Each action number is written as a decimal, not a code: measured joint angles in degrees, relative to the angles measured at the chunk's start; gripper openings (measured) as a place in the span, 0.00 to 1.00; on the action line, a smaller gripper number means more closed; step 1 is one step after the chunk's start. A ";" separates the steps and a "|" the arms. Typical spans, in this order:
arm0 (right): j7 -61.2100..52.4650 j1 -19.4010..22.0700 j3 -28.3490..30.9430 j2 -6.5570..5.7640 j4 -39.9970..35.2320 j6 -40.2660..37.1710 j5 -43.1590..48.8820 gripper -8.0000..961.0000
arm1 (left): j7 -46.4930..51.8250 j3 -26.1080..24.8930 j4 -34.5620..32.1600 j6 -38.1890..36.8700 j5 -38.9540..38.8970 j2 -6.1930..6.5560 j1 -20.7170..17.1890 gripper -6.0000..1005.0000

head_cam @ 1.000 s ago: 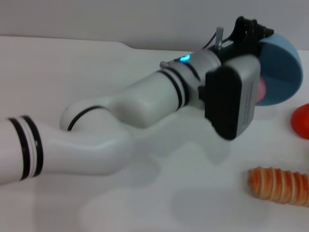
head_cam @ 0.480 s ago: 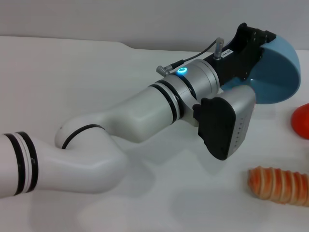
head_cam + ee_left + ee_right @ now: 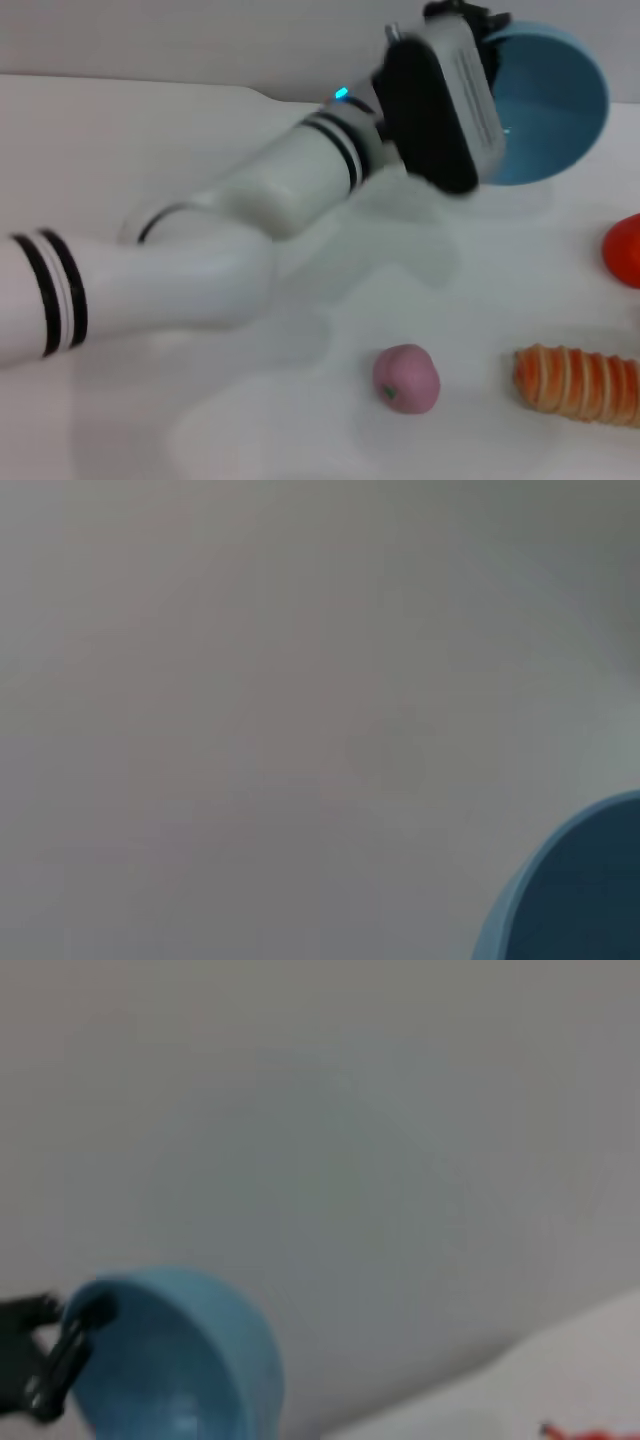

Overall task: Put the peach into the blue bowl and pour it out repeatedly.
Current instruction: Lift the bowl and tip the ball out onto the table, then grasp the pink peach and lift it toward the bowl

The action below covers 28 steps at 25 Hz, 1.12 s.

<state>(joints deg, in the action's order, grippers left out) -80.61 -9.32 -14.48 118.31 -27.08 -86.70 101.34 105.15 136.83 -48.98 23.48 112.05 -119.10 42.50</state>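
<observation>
My left gripper point(image 3: 472, 16) is shut on the rim of the blue bowl point(image 3: 545, 105) and holds it in the air at the back right, tipped on its side with the opening facing me. The bowl looks empty. The peach point(image 3: 406, 378), small and dull pink, lies on the white table in front, well below and to the left of the bowl. A part of the bowl shows in the left wrist view point(image 3: 570, 890). The right wrist view shows the bowl point(image 3: 180, 1360) with the left gripper's fingers point(image 3: 62, 1352) clamped on its rim. My right gripper is out of view.
An orange ribbed roll point(image 3: 578, 385) lies just right of the peach. A red-orange round fruit point(image 3: 625, 250) sits at the right edge. The white table point(image 3: 150, 150) stretches to the left under my left arm. A grey wall stands behind.
The left wrist has rolled and lifted, turning the bowl's opening toward me. The peach, earlier inside or hidden behind the wrist, now lies on the table in front.
</observation>
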 joint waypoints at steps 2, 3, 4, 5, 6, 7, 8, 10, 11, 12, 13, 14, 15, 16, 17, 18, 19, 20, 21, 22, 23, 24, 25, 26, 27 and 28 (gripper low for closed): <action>-2.64 -1.17 -0.13 -0.24 -0.94 0.63 4.06 0.54 | 1.83 -4.15 0.34 -5.76 -2.69 0.01 0.70 0.00; -4.05 -2.01 -0.19 -0.44 -1.21 0.84 6.84 0.54 | 3.28 -6.59 0.54 -9.22 -4.34 0.08 1.00 0.00; -5.00 -2.71 -0.26 -0.56 -1.34 0.92 8.89 0.54 | 4.64 -8.15 0.71 -11.16 -5.50 0.15 1.19 0.00; -5.72 -3.68 -0.32 -0.67 -1.36 0.94 11.25 0.54 | 6.34 -9.55 0.88 -13.13 -6.72 0.24 1.38 0.00; -6.15 -4.40 -0.36 -0.68 -1.37 0.94 12.85 0.54 | 7.86 -10.60 1.00 -14.63 -7.58 0.29 1.47 0.00; -6.84 -5.62 -0.45 -0.68 -1.37 0.92 14.88 0.54 | 9.45 -11.71 1.06 -16.05 -8.20 0.36 1.52 0.00; -7.52 -6.64 -0.71 -0.65 -1.38 0.90 16.74 0.54 | 11.34 -13.13 1.09 -18.05 -8.74 0.38 1.53 0.00; -9.12 -8.94 -1.62 -0.54 -1.29 0.87 20.17 0.54 | 14.54 -15.48 1.16 -22.31 -9.08 0.42 1.54 0.00; -9.78 -10.14 -2.30 -0.45 -1.20 0.92 21.92 0.54 | 16.05 -16.66 1.21 -24.41 -9.11 0.44 1.55 0.00; -10.18 -11.33 -3.09 -0.35 -1.10 0.96 23.43 0.54 | 17.43 -17.47 1.25 -26.16 -9.13 0.44 1.56 0.00; -10.26 -12.36 -3.87 -0.27 -1.04 0.98 24.44 0.54 | 19.26 -18.17 1.26 -27.69 -9.16 0.45 1.40 0.00; -10.36 -13.41 -4.98 -0.19 -0.92 0.98 25.23 0.54 | 19.94 -18.21 1.26 -27.81 -9.19 0.45 1.24 0.00; -10.53 -14.45 -6.24 -0.16 -0.75 0.99 25.69 0.54 | 20.38 -18.21 1.26 -27.90 -9.21 0.45 1.12 0.00; -10.87 -15.45 -7.62 -0.12 -0.41 1.03 25.81 0.55 | 21.27 -18.25 1.26 -28.05 -9.24 0.46 0.90 0.00; -11.16 -16.30 -8.66 -0.11 -0.08 1.04 25.85 0.57 | 22.16 -18.28 1.26 -28.21 -9.27 0.48 0.68 0.00; -11.49 -17.27 -9.64 -0.03 0.65 1.12 25.85 0.59 | 23.04 -18.31 1.26 -28.46 -9.30 0.51 0.50 0.00; -11.78 -18.28 -10.36 0.01 1.59 1.49 25.85 0.62 | 23.66 -18.32 1.26 -28.64 -9.31 0.52 0.40 0.00; -12.03 -19.13 -10.94 0.08 2.49 1.96 25.85 0.65 | 24.29 -18.35 1.27 -28.82 -9.33 0.54 0.31 0.00; -12.50 -20.12 -11.22 0.17 3.97 3.29 25.77 0.67 | 24.81 -18.36 1.33 -28.97 -9.34 0.54 0.21 0.00; -13.16 -21.08 -11.43 0.27 5.44 4.96 25.68 0.70 | 25.32 -18.38 1.37 -29.02 -9.42 0.54 0.08 0.00; -14.81 -22.73 -11.62 0.39 8.12 9.00 25.58 0.73 | 25.71 -18.40 1.37 -29.03 -9.53 0.54 -0.03 0.00; -14.81 -22.73 -11.62 0.39 8.12 9.00 25.58 0.72 | 26.02 -18.41 1.37 -29.04 -9.63 0.54 -0.10 0.00; -15.61 -23.56 -11.81 0.40 9.42 10.98 25.66 0.72 | 26.35 -18.43 1.37 -29.03 -9.78 0.55 -0.20 0.00; -16.31 -24.38 -12.20 0.40 10.81 12.79 25.88 0.72 | 26.52 -18.44 1.37 -29.00 -9.87 0.54 -0.27 0.00; -16.60 -24.77 -12.58 0.39 11.58 13.78 25.95 0.72 | 26.69 -18.45 1.37 -28.86 -9.90 0.54 -0.35 0.00; -16.87 -25.17 -13.04 0.38 12.39 14.75 26.02 0.72 | 26.76 -18.46 1.37 -28.70 -9.91 0.54 -0.42 0.00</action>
<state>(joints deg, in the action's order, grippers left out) -97.48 -34.49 -27.52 118.69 -14.69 -71.95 127.36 131.91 118.38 -47.61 -5.22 102.14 -118.56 42.08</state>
